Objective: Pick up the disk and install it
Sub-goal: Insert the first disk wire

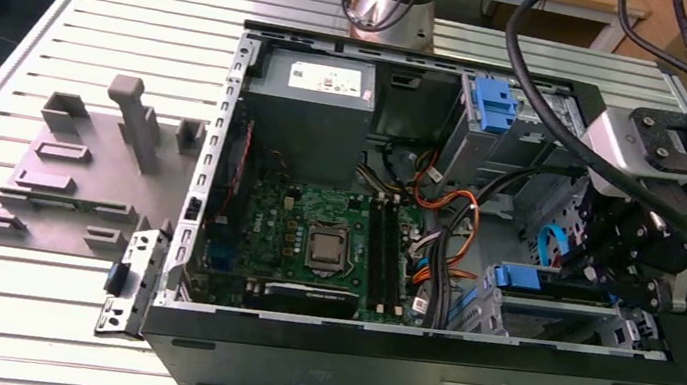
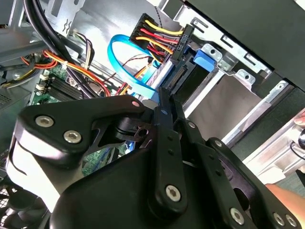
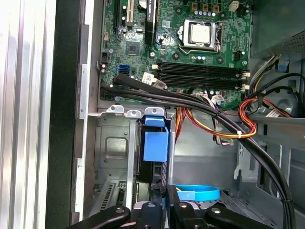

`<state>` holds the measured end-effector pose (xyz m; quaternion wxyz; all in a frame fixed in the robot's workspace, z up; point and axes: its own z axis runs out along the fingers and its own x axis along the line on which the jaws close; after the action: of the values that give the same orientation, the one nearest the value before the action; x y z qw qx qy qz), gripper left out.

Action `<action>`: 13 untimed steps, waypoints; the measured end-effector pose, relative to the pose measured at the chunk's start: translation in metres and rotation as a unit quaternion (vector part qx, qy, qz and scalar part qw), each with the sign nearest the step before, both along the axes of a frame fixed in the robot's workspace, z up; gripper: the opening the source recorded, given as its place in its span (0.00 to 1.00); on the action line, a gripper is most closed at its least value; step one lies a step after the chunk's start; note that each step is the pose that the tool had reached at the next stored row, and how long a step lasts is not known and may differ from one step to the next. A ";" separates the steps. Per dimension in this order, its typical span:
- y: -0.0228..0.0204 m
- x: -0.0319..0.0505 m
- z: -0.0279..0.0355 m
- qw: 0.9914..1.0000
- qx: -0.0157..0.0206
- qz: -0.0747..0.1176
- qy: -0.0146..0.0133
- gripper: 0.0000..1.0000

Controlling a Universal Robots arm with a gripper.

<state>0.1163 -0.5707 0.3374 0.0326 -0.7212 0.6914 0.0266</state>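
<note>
Starting at the exterior view's left, a grey plastic slotted holder stand (image 1: 78, 165) is sitting on the ribbed metal table (image 1: 12, 55), well apart from the work. Next to it, the open black desktop computer case (image 1: 429, 351) is lying on its side, with the green motherboard (image 1: 310, 238) facing up in its middle. Further right, the disk (image 1: 556, 287), a flat drive in a blue plastic bracket, is standing on edge inside the grey metal drive cage (image 1: 541, 321) at the case's near corner. Its long axis is running across the exterior view, with the blue tab end pointing towards the motherboard.

The black gripper (image 1: 621, 282) is at the disk's other end, at the exterior view's right. In the first wrist view the disk (image 3: 156, 143) is lying straight ahead of the gripper (image 3: 164, 198), in line with it. I cannot tell whether the gripper is clamping the disk or sitting loose.
</note>
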 end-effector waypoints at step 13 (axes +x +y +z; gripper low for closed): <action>0.0000 0.0000 -0.0022 1.000 0.000 0.000 0.000 0.16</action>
<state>0.1162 -0.5707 0.3352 0.0329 -0.7213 0.6914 0.0263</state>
